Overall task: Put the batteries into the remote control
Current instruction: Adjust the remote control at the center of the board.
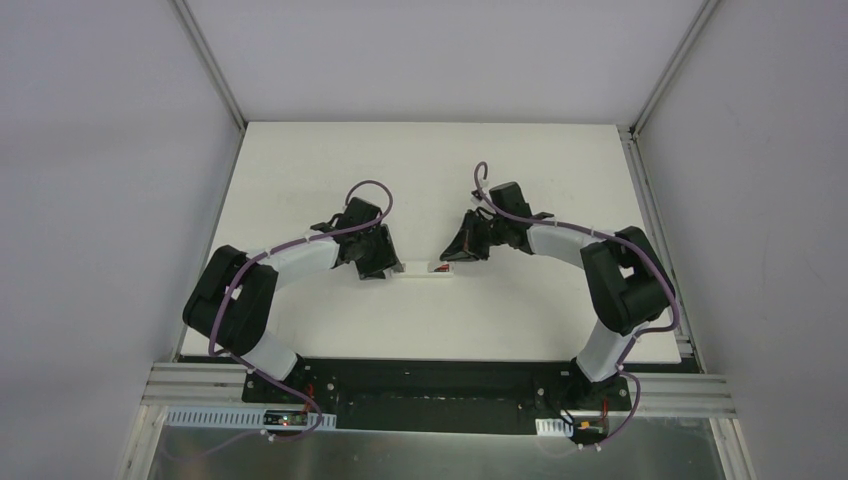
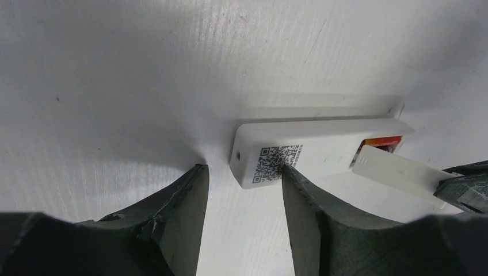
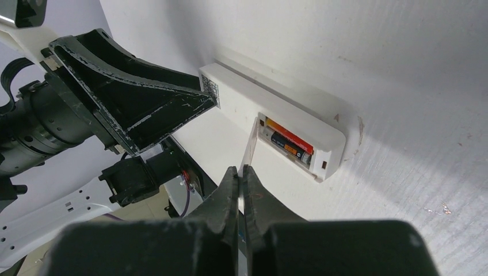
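Two batteries [image 3: 290, 144] in remote control [image 2: 322, 146]; left gripper [image 2: 243, 169] half-wide at its end, right gripper [image 3: 240, 169] tight on cover [image 2: 397, 172].

A white, matte bench [image 1: 300, 170] is seen, rectangular in outline. Metal rails [image 1: 645, 200] are run along its left and right sides, and a dark strip [image 1: 430, 375] is set along its near edge. The remote [image 1: 425, 270] is laid directly on it, near the middle of the surface and well apart from every edge. It is laid flat, back up, lengthwise from left to right. Its code label [image 2: 279, 163] is turned upward at the left end, and an open compartment [image 3: 288, 142] is shown at the right end. Near the remote the bench is marked by faint scuffs [image 3: 443, 208] and specks, and a soft shadow is cast just beside the remote.
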Controlling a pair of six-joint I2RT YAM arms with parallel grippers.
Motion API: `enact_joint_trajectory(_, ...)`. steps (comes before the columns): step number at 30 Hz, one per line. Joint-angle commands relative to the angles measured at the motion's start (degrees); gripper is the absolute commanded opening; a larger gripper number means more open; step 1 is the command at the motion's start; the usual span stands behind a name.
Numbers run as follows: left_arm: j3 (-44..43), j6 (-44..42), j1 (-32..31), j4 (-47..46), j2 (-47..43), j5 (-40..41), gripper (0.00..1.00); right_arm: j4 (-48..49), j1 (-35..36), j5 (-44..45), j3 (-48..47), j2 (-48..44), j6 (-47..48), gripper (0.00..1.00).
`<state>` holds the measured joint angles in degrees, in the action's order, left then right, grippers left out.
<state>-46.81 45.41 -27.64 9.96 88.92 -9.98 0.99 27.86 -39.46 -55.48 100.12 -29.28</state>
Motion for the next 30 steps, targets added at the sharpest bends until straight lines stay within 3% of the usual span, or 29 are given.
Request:
enact_joint_trajectory(1,-0.39,-0.41,0.72,0.92,-0.20,-0.03,0.50,3.66,-0.43,-0.15,0.54,0.75,-0.32,0.00)
enact_joint_trajectory(17,-0.81,-0.07,1.09,0.94,0.37,-1.16,0.49,2.24,-0.45,2.62,3.98,1.43,2.41,0.00)
enact_joint_trajectory(30,-0.65,-0.15,1.18,0.94,0.37,-1.15,0.49,-3.75,-0.49,6.57,1.47,1.93,3.71,0.13)
